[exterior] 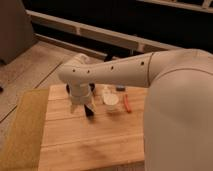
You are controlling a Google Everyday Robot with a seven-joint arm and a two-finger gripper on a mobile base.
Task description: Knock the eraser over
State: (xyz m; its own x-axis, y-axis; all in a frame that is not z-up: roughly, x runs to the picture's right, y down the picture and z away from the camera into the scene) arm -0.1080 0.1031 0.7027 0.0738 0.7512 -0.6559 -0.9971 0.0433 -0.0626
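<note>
1 eraser [89, 111], beside jaws, left of cup [111, 100]

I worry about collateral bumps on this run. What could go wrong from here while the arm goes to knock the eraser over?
1. The pincer hangs over the wooden board, left of the white cup. The eraser seems to sit beyond the cup, so a direct sideways sweep may topple the cup instead.
2. The red-orange stick lies close beside the cup and could get shoved along.
</note>
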